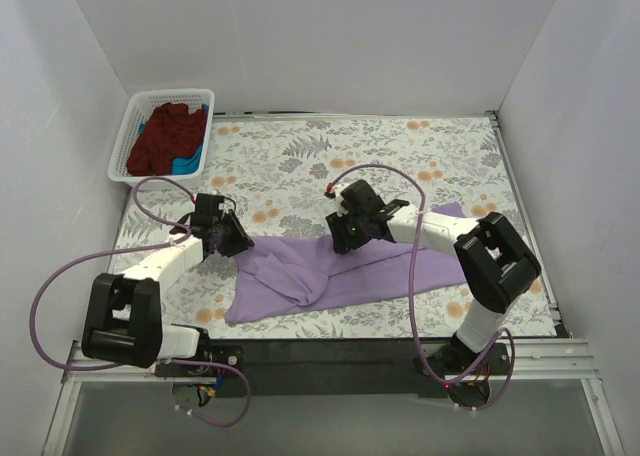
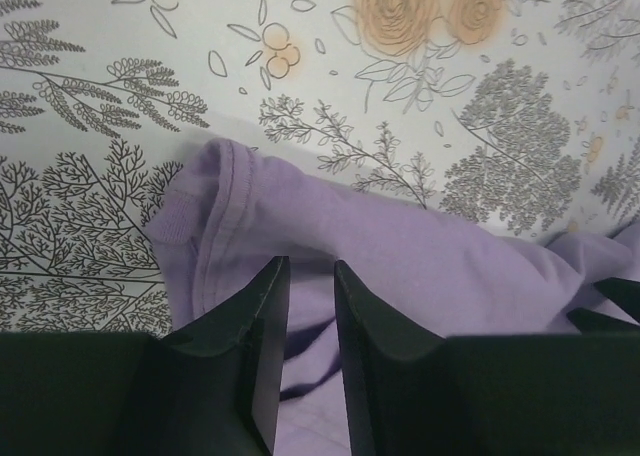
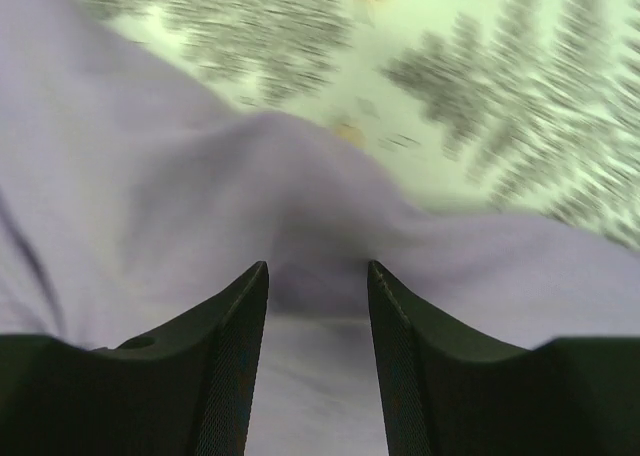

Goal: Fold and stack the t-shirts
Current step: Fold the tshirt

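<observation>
lavender t-shirt lies rumpled on the near half of the table. left gripper at its left end, fingers nearly closed, pinching cloth. right gripper on its far edge, fingers partway apart, can't tell if gripping. maroon t-shirt and blue t-shirt sit in the far-left basket.

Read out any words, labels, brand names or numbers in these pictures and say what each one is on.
None to read. The purple shirt shows no print or tag, the basket no label, and the tablecloth only flowers and leaves.
</observation>
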